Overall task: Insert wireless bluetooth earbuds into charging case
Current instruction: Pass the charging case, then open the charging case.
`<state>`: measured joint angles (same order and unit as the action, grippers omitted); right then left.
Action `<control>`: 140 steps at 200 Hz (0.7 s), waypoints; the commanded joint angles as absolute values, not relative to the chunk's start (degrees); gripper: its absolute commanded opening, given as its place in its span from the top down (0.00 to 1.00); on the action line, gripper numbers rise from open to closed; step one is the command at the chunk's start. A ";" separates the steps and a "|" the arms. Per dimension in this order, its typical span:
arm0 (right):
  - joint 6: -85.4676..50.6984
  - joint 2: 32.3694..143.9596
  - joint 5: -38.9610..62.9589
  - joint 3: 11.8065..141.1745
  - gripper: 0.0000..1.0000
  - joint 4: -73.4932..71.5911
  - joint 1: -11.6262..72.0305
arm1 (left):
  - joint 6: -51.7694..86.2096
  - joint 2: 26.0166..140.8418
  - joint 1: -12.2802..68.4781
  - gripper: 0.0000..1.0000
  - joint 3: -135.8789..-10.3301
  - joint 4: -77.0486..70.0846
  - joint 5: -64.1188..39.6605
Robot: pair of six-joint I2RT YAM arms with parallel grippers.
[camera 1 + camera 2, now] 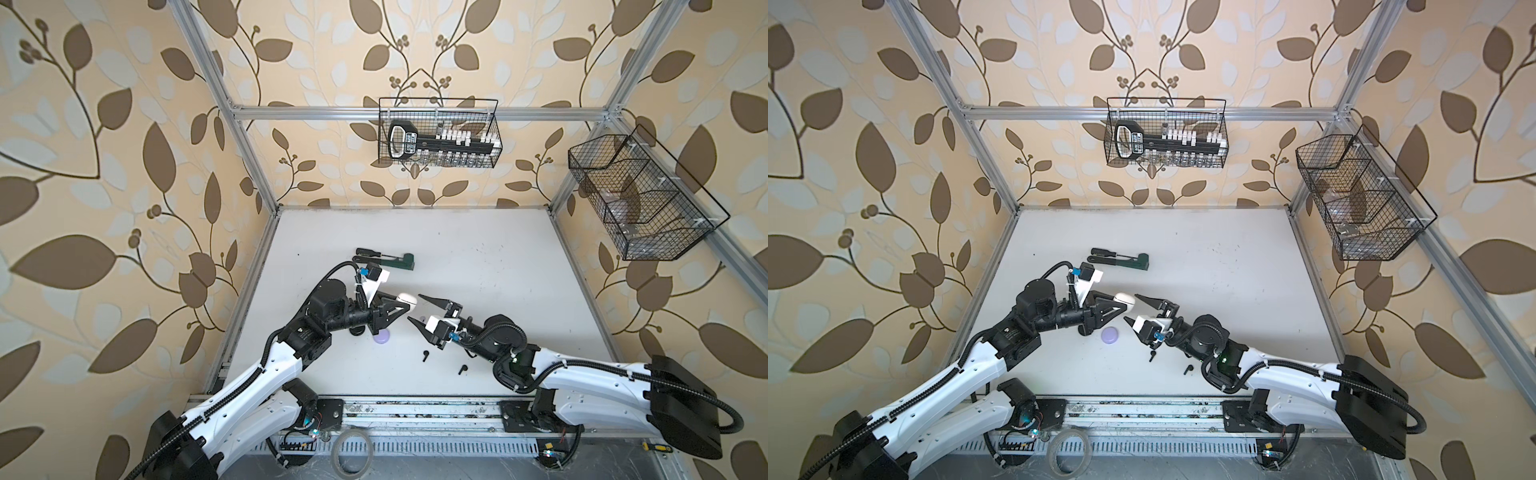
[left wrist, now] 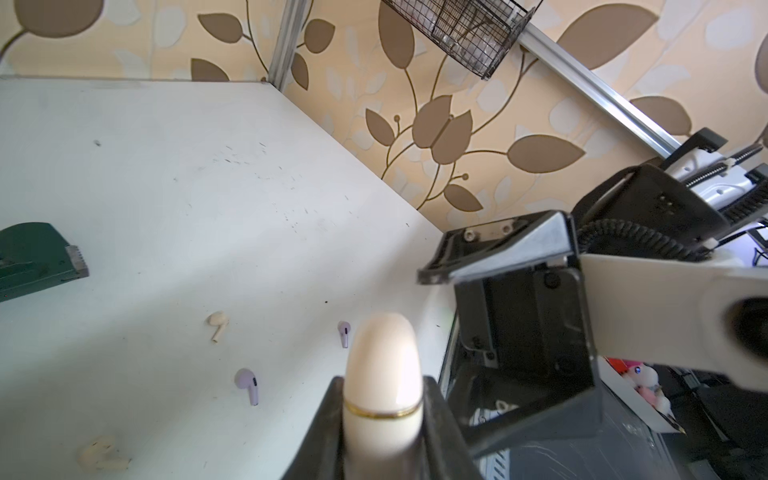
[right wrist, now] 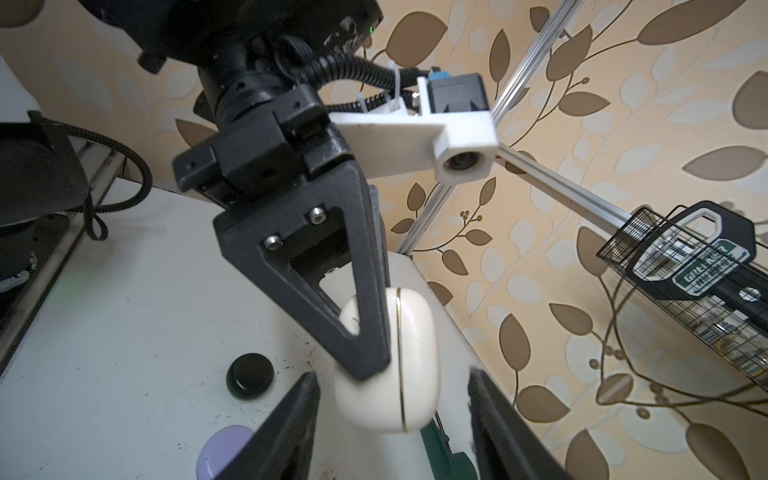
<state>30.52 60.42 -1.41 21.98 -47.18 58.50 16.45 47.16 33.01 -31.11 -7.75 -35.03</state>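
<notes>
My left gripper (image 1: 409,304) is shut on a cream charging case (image 1: 403,297) with a gold seam, holding it above the table; the left wrist view shows the case (image 2: 384,353) squeezed between both fingers. My right gripper (image 1: 414,307) faces it, open, its fingers on either side of the case (image 3: 411,361) without touching. Two lilac earbuds (image 2: 247,384) (image 2: 344,332) and two cream ones (image 2: 217,322) (image 2: 102,457) lie on the table. Two black earbuds (image 1: 426,355) (image 1: 461,368) lie near the right arm.
A lilac case (image 1: 381,337) and a black case (image 3: 249,374) sit on the table beneath the left gripper. A green tool with a screwdriver (image 1: 386,259) lies further back. Wire baskets (image 1: 438,133) (image 1: 640,199) hang on the back and right walls.
</notes>
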 commanded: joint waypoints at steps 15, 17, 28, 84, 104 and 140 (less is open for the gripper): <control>23.44 53.32 -2.20 19.71 0.38 -43.74 58.22 | 11.59 41.89 33.13 1.00 -26.35 -14.18 -27.14; 23.00 52.95 -2.37 19.63 0.38 -43.39 58.19 | 11.25 41.72 33.13 1.00 -25.95 -14.51 -26.91; 20.25 51.12 -3.38 19.19 0.38 -42.02 58.02 | 9.58 40.82 33.14 1.00 -24.13 -16.44 -26.22; 13.51 48.10 1.66 18.78 0.43 -40.01 57.38 | 3.92 39.55 33.14 1.00 -18.46 -24.06 -32.03; 13.46 49.73 1.48 19.48 0.45 -39.81 57.40 | 3.05 38.99 33.15 1.00 -17.46 -25.58 -34.90; 13.58 53.14 2.11 21.74 0.48 -38.50 57.46 | 2.22 38.32 33.16 1.00 -16.36 -27.24 -37.09</control>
<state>14.26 51.48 0.43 19.40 -39.44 57.41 4.60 39.33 33.04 -16.95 -21.87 -33.54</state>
